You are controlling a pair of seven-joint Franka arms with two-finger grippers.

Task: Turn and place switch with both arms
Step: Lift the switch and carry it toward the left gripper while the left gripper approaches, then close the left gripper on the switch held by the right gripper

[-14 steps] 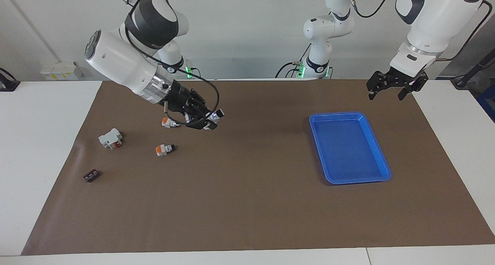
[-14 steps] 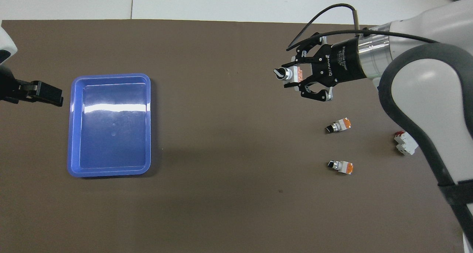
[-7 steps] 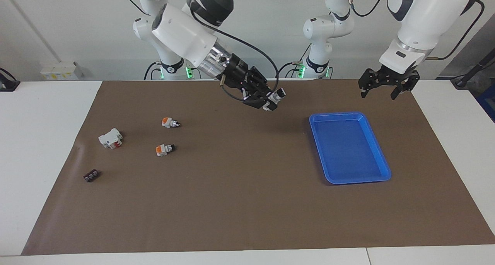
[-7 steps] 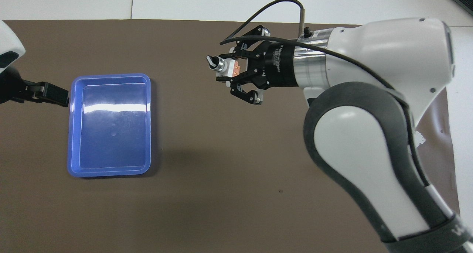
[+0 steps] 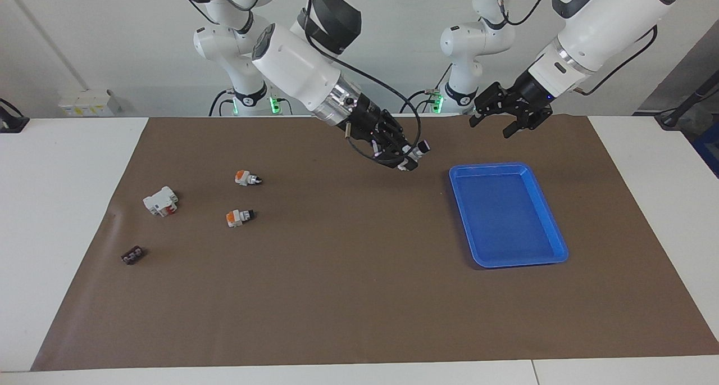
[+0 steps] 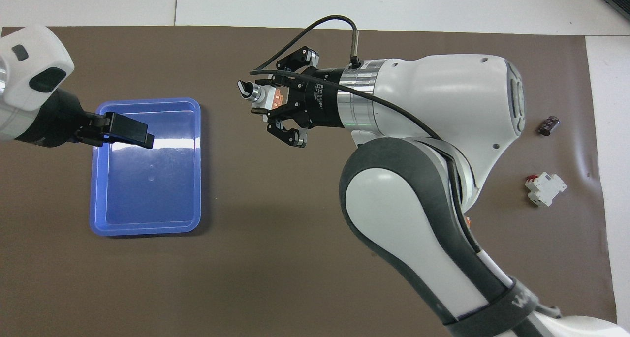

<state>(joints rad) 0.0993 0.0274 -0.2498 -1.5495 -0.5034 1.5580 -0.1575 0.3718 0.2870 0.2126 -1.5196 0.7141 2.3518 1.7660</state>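
Above the mat beside the blue tray [image 5: 553, 256]: switch [image 6: 263, 95] clamped in right gripper [image 6: 268, 101], long axis tilted knob end up, knob toward left gripper [image 5: 510, 117] (spread wide, empty, over the tray).

White lettering on the black body of the right gripper [image 6: 261, 103] in the overhead view, seemingly ending in "Gripper" but too small to be sure, part of a pale word on the right arm's dark band [image 6: 521, 296] low in that view, not readable
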